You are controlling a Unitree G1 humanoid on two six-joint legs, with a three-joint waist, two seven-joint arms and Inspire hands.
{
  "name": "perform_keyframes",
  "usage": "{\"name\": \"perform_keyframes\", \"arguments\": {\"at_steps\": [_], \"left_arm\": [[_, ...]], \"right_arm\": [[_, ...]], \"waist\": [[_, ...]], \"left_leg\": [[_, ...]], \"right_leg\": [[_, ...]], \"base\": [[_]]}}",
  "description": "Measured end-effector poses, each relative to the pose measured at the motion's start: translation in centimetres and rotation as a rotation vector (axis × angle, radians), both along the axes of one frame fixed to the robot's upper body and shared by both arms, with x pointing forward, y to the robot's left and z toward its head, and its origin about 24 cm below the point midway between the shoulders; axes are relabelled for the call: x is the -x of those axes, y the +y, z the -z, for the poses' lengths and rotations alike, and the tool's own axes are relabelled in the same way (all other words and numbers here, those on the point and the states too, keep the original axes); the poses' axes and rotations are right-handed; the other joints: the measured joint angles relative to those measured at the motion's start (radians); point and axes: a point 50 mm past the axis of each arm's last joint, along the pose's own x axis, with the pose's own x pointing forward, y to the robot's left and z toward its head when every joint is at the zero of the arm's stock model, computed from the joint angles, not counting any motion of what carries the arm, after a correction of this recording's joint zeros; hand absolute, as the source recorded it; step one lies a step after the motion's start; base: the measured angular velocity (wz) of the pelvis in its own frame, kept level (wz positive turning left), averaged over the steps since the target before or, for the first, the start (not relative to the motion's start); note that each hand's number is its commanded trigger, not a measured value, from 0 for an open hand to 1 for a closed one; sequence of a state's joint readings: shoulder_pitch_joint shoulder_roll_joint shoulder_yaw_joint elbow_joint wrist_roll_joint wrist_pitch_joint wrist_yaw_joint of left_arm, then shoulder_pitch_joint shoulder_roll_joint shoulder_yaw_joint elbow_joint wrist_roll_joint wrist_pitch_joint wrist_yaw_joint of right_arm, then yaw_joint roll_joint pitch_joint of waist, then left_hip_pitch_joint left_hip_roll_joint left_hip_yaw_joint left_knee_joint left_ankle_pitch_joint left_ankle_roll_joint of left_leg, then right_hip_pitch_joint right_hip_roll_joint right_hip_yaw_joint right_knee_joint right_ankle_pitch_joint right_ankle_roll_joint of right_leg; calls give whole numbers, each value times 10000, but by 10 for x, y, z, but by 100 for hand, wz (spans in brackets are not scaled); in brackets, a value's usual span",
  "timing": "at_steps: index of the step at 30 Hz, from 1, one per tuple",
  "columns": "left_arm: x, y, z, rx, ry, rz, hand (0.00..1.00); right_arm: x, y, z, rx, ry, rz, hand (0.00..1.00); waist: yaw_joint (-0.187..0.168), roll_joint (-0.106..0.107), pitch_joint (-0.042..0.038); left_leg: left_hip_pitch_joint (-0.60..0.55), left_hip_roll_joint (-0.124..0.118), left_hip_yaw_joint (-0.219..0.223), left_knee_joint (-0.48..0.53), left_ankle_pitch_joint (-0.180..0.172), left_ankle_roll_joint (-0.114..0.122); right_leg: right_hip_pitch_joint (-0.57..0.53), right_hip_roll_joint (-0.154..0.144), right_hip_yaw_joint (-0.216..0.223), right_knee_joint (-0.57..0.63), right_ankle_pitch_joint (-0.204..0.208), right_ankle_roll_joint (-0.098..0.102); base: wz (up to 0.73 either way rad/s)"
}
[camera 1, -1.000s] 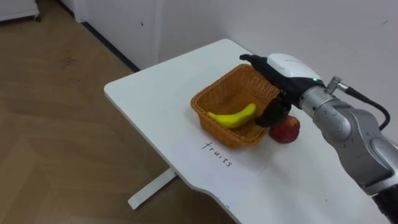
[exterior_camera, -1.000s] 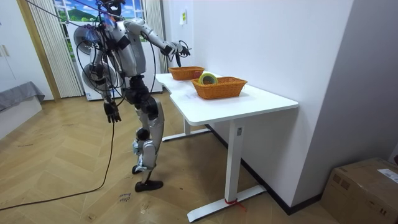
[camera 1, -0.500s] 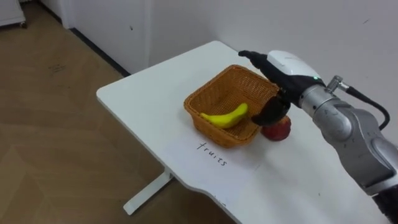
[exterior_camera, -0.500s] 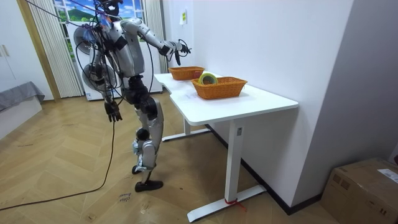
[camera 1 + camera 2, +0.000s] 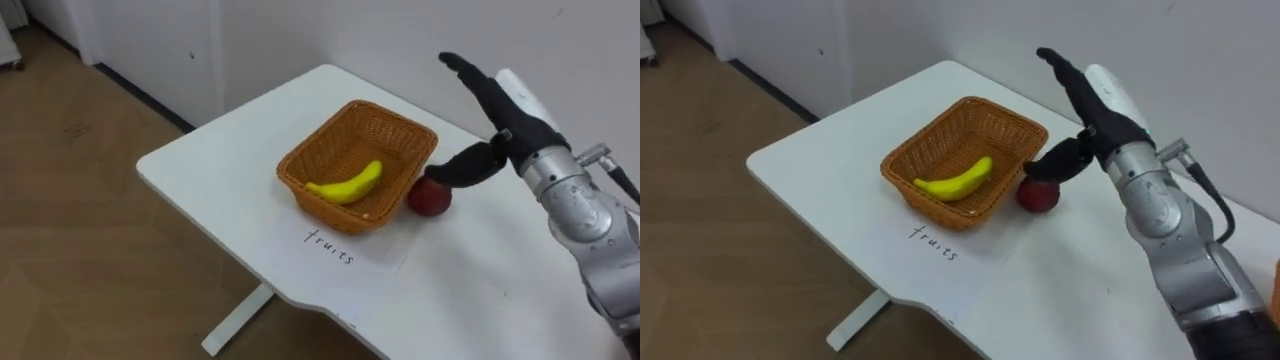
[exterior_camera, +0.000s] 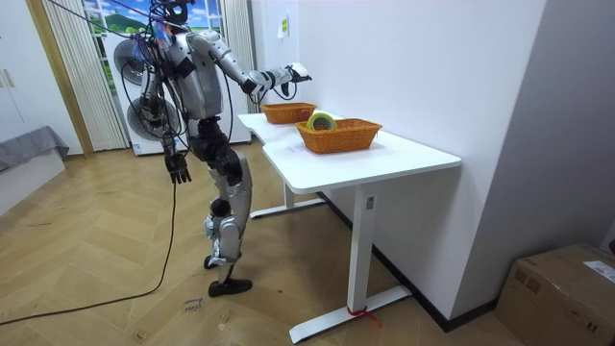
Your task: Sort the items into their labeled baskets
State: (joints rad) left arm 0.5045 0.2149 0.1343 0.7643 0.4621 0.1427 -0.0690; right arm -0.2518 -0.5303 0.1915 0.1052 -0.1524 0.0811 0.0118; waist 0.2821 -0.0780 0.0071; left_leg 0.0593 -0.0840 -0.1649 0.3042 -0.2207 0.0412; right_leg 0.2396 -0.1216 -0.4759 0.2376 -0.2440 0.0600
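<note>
Our R hand (image 5: 505,118) is wide open w/ straight fingers, holding nothing, thumb near the apple (image 5: 428,197). The apple sits on the table (image 5: 210,170) just beside the basket (image 5: 290,178); the banana (image 5: 345,186) is inside. Our L hand (image 6: 177,168) hangs at our side.

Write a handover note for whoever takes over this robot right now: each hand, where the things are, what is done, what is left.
Right hand: open, raised over the table, thumb reaching down toward the apple; it holds nothing.
Left hand: hangs at the robot's side.
Done: the banana lies in the fruit basket.
Left: the apple sits on the table just outside that basket and needs to go in.
The second basket holds a roll, probably tape.
</note>
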Motion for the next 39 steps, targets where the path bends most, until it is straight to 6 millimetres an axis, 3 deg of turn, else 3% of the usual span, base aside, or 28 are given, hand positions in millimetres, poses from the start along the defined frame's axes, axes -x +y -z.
{"name": "perform_keyframes", "arguments": {"at_steps": [5,11,16,28,39], "left_arm": [[3,-1,1,47,155,-36,0],[2,-3,3,85,146,-73,0],[2,-7,4,248,109,-182,0],[1,-9,5,409,50,-297,0],[3,-14,6,586,78,-331,0]], "right_arm": [[1,-12,7,-2062,-45,1086,0],[13,-25,30,-3095,444,2181,0],[17,-27,35,-3280,613,2333,0],[18,-24,40,-3581,744,2336,0],[25,-22,55,-3710,1383,2342,0]], "waist": [[-373,176,-37],[-616,386,-87],[-855,552,-123],[-841,338,-56],[-792,464,-70]], "left_leg": [[41,13,107,-5,10,18],[42,28,130,-5,11,32],[43,19,166,-4,18,43],[23,11,244,11,-20,92],[-147,13,214,-7,-31,104]], "right_leg": [[13,-13,50,0,2,-2],[-2,-38,69,3,1,-1],[0,-53,74,13,-1,1],[-5,-44,101,-176,-33,37],[-123,-55,64,-115,-39,51]], "base": [[-3],[0],[0],[-1],[0]]}}
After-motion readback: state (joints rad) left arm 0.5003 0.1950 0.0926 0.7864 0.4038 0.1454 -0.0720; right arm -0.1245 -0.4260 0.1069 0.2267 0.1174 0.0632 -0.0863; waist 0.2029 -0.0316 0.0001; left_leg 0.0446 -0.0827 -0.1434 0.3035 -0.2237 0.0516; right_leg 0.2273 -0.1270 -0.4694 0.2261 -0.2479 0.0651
